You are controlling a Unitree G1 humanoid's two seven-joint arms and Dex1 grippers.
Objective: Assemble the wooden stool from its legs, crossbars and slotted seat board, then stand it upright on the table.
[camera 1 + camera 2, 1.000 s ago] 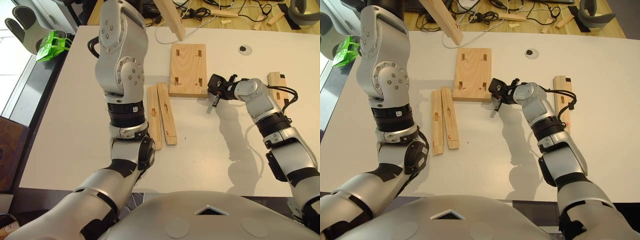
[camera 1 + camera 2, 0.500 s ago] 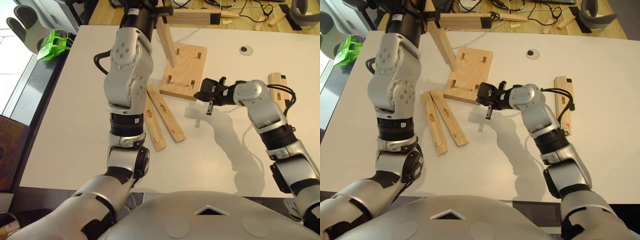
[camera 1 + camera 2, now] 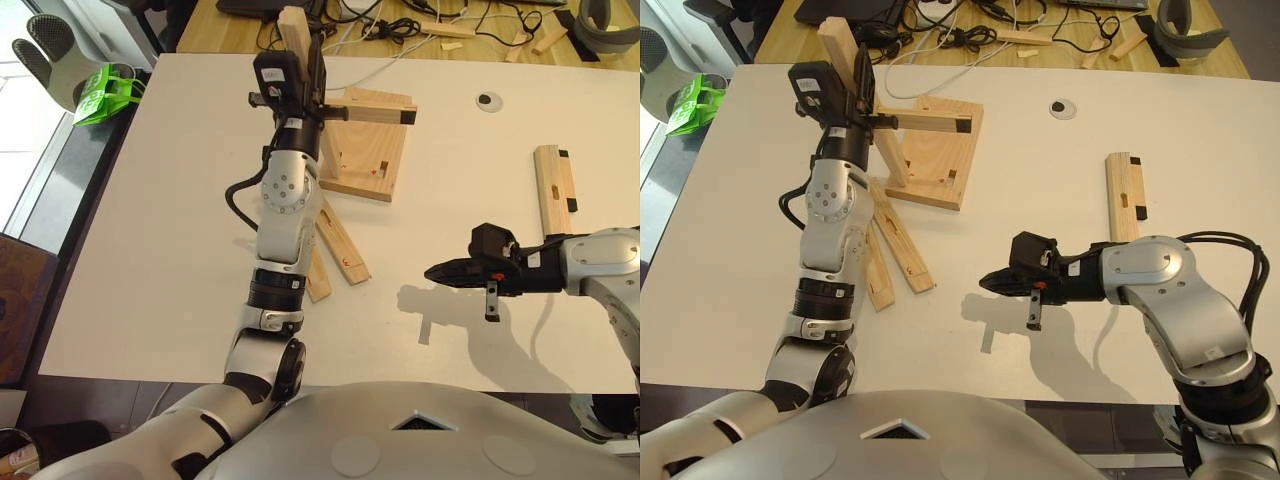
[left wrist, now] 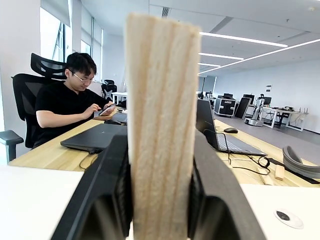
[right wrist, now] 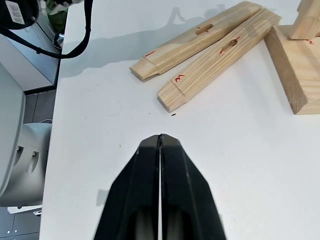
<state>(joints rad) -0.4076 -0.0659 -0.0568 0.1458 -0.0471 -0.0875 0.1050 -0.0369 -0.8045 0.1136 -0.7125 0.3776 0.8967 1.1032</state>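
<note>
Over seat board [image 3: 940,165], with left tool [image 3: 858,80] clamped on leg [image 4: 160,100] and right tool [image 5: 160,150] closed empty, press straight down, no twisting.

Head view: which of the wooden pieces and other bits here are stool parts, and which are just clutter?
Job: slotted seat board; held leg with crossbar, in the left tool; two loose legs beside the board; leg and crossbar at right.
Lying about: green bag, round table plug, wood scraps and cables on the far desk.
</note>
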